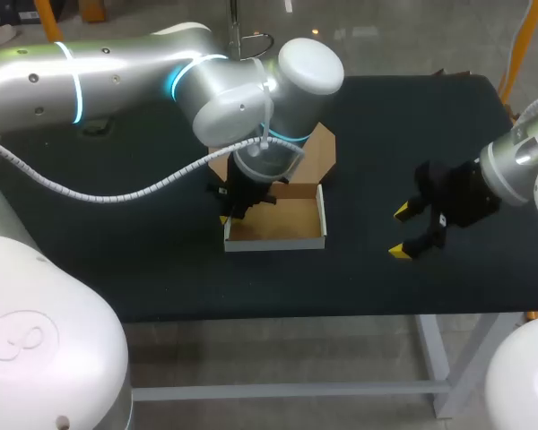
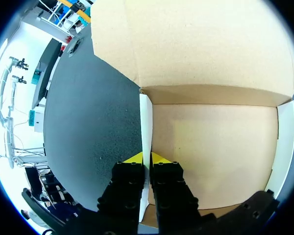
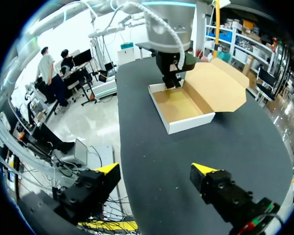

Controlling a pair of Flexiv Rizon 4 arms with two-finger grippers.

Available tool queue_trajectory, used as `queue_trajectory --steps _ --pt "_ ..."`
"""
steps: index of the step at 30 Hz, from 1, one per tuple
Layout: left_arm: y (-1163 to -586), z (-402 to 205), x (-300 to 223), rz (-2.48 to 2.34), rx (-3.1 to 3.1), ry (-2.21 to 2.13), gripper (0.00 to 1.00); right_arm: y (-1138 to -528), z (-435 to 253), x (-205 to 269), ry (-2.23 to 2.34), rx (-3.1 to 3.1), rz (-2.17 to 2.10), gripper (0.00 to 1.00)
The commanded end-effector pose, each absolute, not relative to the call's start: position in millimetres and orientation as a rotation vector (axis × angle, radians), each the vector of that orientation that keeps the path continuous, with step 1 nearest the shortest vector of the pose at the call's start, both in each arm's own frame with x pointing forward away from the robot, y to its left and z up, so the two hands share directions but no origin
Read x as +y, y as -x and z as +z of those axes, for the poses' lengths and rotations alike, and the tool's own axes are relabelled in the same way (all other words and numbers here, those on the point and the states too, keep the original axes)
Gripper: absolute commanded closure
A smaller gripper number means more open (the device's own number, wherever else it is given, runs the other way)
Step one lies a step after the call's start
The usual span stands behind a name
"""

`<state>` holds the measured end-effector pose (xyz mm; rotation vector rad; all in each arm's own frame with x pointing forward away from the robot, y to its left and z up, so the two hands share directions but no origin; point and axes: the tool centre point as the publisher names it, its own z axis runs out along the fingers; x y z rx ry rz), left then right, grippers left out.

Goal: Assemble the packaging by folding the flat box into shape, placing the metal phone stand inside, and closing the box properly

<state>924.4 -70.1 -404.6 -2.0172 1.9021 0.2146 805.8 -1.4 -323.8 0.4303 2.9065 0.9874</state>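
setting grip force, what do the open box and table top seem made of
The open brown box with white outer walls looks like thin cardboard: matte tan inside, white-faced outside, creased at the lid fold. The dark table top looks like a matte, finely speckled mat, maybe rubber or felt.

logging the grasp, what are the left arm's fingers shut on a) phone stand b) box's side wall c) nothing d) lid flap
b: in the left wrist view the left gripper has a yellow tip pressed on each side of the box's white side wall.
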Motion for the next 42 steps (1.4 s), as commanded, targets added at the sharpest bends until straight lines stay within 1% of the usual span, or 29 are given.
queue_trajectory --steps 1,7,8,9,10,11,12,15,17,19,21,23,25,26,37,42 --pt "-922.8 -405.1 -65.3 0.144 1.927 2.055 1.0 -808.0 -323.2 -2.6 -0.431 2.913 0.995 0.0" --pt "-920.0 -404.8 -65.9 0.05 1.974 2.094 1.0 -811.6 -325.2 -1.4 -0.449 2.921 1.004 0.0" --pt "-919.5 -404.8 -66.0 0.037 1.984 2.099 0.98 -811.8 -325.4 -1.1 -0.45 2.923 1.003 0.0" --pt "-918.7 -404.6 -66.1 0.017 1.992 2.106 0.92 -811.9 -325.5 -0.9 -0.451 2.924 1.003 0.0" --pt "-918.2 -404.1 -66.1 0.0 1.997 2.111 0.84 -812.0 -325.6 -0.7 -0.451 2.926 1.001 0.0" --pt "-917.8 -403.6 -65.9 -0.015 1.998 2.113 0.74 -812.1 -325.7 -0.6 -0.452 2.927 0.999 0.0" --pt "-917.6 -402.7 -65.6 -0.041 2.002 2.115 0.67 -812.3 -325.8 -0.4 -0.454 2.929 0.998 0.0" --pt "-916.4 -399.4 -66.8 -0.12 2.03 2.097 0.56 -813.4 -326.3 0.1 -0.462 2.934 0.99 0.0" --pt "-914.3 -396.6 -68.7 -0.171 2.064 2.081 0.4 -813.9 -326.5 0.6 -0.465 2.936 0.988 0.0" --pt "-913.3 -393.5 -69.5 -0.209 2.065 2.076 0.33 -814.4 -326.6 1.3 -0.466 2.938 0.985 0.0" --pt "-911.5 -389.0 -70.5 -0.265 2.086 2.071 0.18 -814.7 -326.5 2.1 -0.467 2.939 0.983 0.0" --pt "-909.7 -385.0 -71.0 -0.308 2.097 2.053 0.17 -815.0 -326.4 3.1 -0.467 2.941 0.979 0.0" --pt "-907.7 -380.6 -71.3 -0.35 2.109 2.049 0.08 -815.3 -326.5 4.0 -0.467 2.943 0.976 0.0" --pt "-906.2 -377.8 -71.3 -0.387 2.126 2.035 0.0 -815.4 -326.5 4.4 -0.467 2.943 0.974 0.0" --pt "-878.6 -339.1 -69.7 -0.839 2.394 1.826 0.0 -819.0 -324.7 4.3 -0.495 2.944 0.964 0.0" --pt "-856.6 -320.3 -64.9 -1.004 2.609 1.61 0.0 -819.5 -323.9 3.9 -0.501 2.942 0.96 0.0"
